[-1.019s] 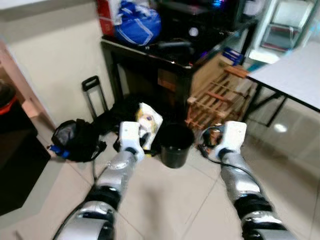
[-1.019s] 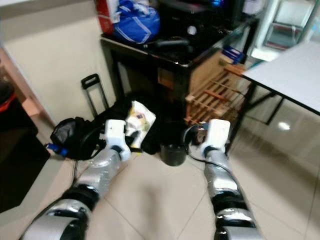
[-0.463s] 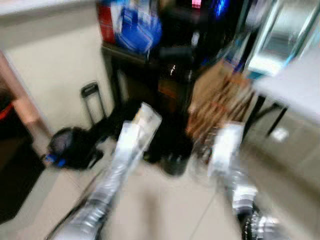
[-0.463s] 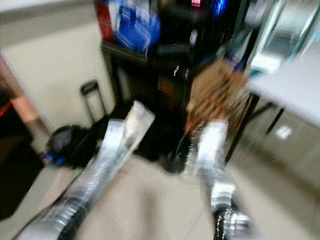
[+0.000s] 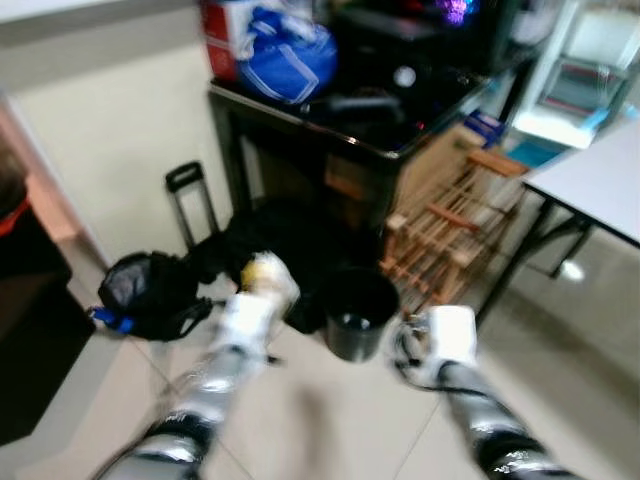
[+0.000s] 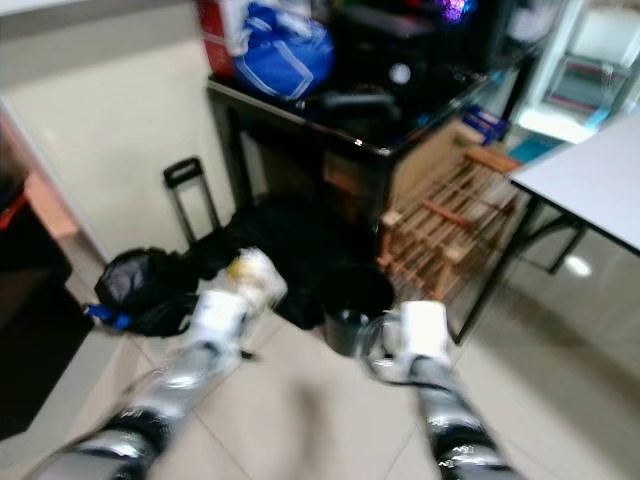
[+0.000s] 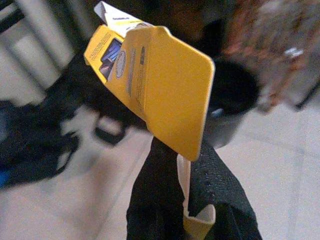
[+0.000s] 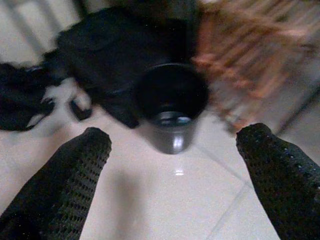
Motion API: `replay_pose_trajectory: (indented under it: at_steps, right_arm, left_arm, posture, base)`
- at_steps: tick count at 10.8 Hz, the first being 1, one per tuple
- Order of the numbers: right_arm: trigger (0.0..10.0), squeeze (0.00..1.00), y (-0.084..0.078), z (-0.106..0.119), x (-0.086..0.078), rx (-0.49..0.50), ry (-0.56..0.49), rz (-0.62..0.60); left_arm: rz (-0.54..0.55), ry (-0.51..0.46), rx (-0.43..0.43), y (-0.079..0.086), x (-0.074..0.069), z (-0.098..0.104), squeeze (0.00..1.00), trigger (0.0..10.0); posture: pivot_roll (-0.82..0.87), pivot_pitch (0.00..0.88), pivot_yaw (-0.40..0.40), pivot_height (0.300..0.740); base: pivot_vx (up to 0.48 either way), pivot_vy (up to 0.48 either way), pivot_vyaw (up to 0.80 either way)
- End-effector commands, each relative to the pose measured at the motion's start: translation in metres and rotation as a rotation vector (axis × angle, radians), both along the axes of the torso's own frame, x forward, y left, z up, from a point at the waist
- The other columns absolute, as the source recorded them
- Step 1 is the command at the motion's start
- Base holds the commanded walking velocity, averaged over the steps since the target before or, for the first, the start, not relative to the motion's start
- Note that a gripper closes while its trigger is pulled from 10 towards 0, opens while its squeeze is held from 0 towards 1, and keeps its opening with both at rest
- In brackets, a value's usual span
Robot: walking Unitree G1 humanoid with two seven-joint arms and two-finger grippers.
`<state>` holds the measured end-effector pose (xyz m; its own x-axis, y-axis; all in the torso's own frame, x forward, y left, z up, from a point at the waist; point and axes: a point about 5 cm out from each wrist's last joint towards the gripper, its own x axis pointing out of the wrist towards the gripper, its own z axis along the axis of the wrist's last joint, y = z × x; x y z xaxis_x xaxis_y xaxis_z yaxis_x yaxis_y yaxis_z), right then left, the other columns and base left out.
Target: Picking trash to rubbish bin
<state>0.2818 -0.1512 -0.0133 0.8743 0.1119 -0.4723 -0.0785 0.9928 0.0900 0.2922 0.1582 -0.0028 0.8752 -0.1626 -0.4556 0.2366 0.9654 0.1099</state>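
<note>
My left gripper (image 7: 182, 165) is shut on a flattened yellow carton (image 7: 160, 95), held up above the tiled floor; in the left eye view the carton (image 5: 268, 276) hangs just left of a small black rubbish bin (image 5: 358, 310). The bin (image 8: 172, 102) stands upright on the floor, its mouth uncovered, in front of a black cabinet. My right gripper (image 8: 175, 200) is open, its two black fingers (image 8: 75, 175) spread wide on either side of the bin, short of it. The right arm's white wrist (image 5: 448, 338) sits just right of the bin.
A black backpack (image 5: 150, 290) and a dark heap of bags (image 5: 290, 235) lie on the floor left of and behind the bin. A wooden rack (image 5: 450, 225) leans beside the black cabinet (image 5: 340, 130). A white table (image 5: 590, 180) stands at right. Pale floor tiles (image 5: 330, 420) lie in front.
The view has shaken and shifted. The left arm with the carton now sits lower and a little left of the bin; the right wrist has dropped lower beside it.
</note>
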Motion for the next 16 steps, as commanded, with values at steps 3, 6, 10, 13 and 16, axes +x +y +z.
replay_pose_trajectory:
  at_steps: [3,6,10,13,16]
  right_arm:
    - [10.0,0.00,-0.011,-0.005,-0.005,-0.015,0.017,-0.017]
    - [10.0,0.00,-0.016,-0.013,-0.016,-0.034,0.054,-0.023]
    - [10.0,0.00,-0.025,-0.021,-0.025,-0.063,0.091,-0.027]
    - [10.0,0.00,-0.028,-0.035,-0.043,-0.094,0.169,-0.015]
    - [10.0,0.00,-0.027,-0.037,-0.046,-0.097,0.182,-0.007]
  left_arm:
    - [-0.027,0.034,-0.010,-0.008,-0.012,-0.011,0.00,10.0]
    - [-0.012,0.093,0.049,0.008,-0.033,-0.028,0.00,10.0]
    - [-0.055,0.134,0.106,0.011,-0.046,-0.038,0.00,10.0]
    - [-0.069,0.184,0.130,0.013,-0.061,-0.048,0.00,10.0]
    - [-0.048,0.206,0.153,0.016,-0.063,-0.051,0.00,10.0]
  posture:
    - [0.00,0.019,0.029,0.740]
    - [0.01,0.024,0.027,0.740]
    - [0.00,0.032,0.021,0.740]
    - [0.00,0.020,0.022,0.740]
    - [0.00,0.002,0.023,0.740]
  base:
    - [0.000,0.000,0.00]
    - [0.000,0.000,0.00]
    - [0.000,0.000,0.00]
    - [0.000,0.000,0.00]
    - [0.000,0.000,0.00]
